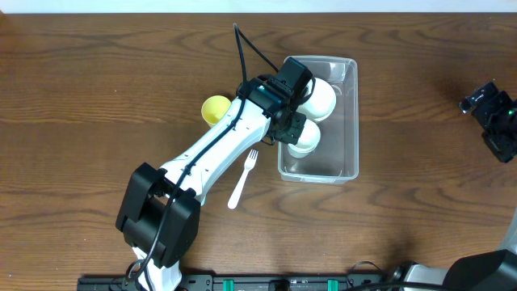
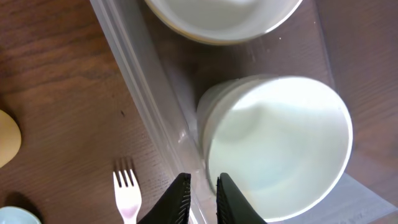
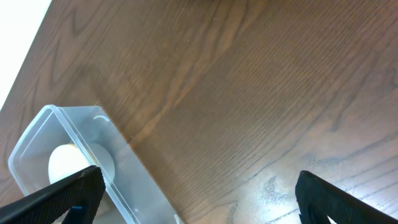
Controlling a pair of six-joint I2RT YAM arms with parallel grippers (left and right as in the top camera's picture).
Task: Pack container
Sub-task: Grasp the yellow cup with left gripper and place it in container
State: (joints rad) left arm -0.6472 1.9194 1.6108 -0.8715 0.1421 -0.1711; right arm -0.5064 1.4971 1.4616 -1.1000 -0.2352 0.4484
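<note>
The clear plastic container (image 1: 339,158), with rounded corners, sits upper centre-right on the wood-grain desk (image 1: 97,81). It holds a smooth white bowl (image 1: 321,99) and a white cup (image 1: 305,139). The left hand (image 2: 204,198) hangs at the cup's rim, its fingers narrowly apart; I cannot tell if it grips. The right hand (image 3: 199,199) gapes wide at the right edge. A white plastic fork (image 1: 242,179) and a round yellow cup are to the left.

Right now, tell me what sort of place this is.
Probably a robot test bench rather than a kitchen: a bare wooden table, a robot arm reaching over it, and a clear container holding white bowls beside a plastic fork.
</note>
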